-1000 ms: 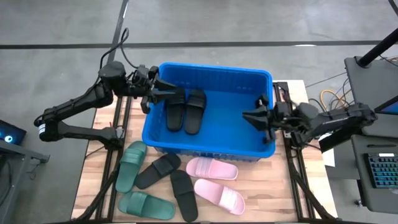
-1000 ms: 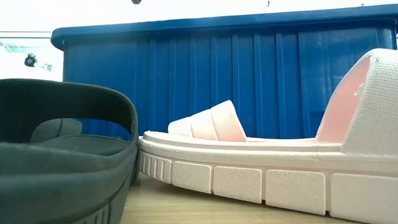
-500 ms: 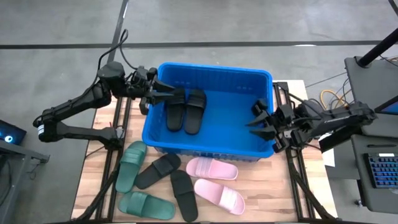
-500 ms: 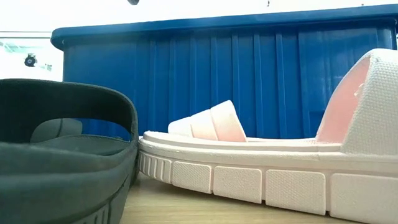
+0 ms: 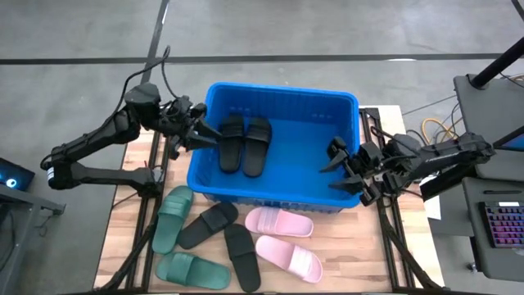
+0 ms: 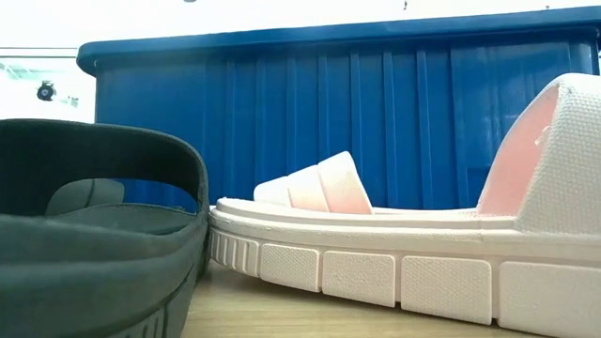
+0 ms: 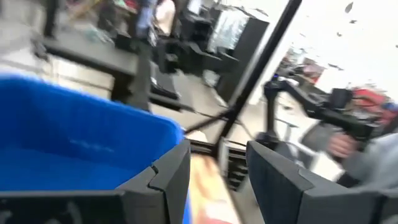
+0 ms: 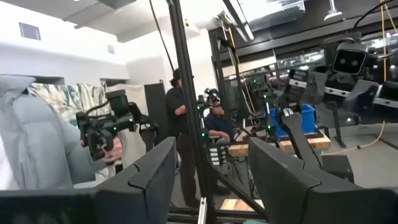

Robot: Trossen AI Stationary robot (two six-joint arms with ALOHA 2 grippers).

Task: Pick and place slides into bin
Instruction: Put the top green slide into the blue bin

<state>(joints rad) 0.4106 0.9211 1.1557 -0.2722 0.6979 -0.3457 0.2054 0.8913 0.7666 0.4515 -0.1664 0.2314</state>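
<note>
The blue bin (image 5: pixel 348 111) stands at the table's middle, its wall filling the low view (image 6: pixel 376 113). Two black slides (image 5: pixel 244 145) lie side by side on the bin's floor at its left. On the table in front of the bin lie two green slides (image 5: pixel 172 217), two black slides (image 5: pixel 210 224) and two pink slides (image 5: pixel 278 221); one pink slide (image 6: pixel 376 253) shows close up. My left gripper (image 5: pixel 206 136) (image 7: pixel 217 149) hangs open over the bin's left rim. My right gripper (image 5: pixel 337 167) (image 8: pixel 211 149) hangs open over the bin's right side.
The bin's rim (image 7: pixel 93 124) runs just under my left gripper. Metal frame rails (image 5: pixel 160 172) run along both sides of the wooden table (image 5: pixel 368 246). People (image 8: pixel 180 124) stand in the room beyond, one holding a device (image 8: pixel 106 127).
My right gripper has opened partway and tipped slightly toward the table's near edge over the bin's right side. My left gripper has drawn back toward the table's left edge, away from the black slides, which lie as before.
</note>
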